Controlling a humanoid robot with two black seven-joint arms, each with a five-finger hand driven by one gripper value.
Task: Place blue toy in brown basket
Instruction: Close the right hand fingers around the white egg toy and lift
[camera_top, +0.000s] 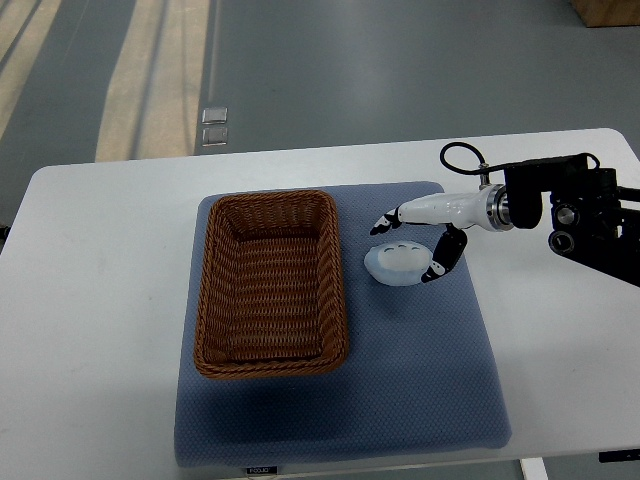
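Note:
A pale blue, rounded toy lies on the blue mat, just right of the brown wicker basket. The basket holds nothing that I can see. My right hand reaches in from the right edge and hovers over the toy. Its white fingers with black tips are spread around the toy: some fingertips sit at its upper edge and one at its right side. They look loose around it, not closed. The left arm does not show.
The mat lies on a white table whose rear edge borders grey floor. The right arm's black wrist housing hangs over the table's right side. Two small grey squares lie on the floor behind the table.

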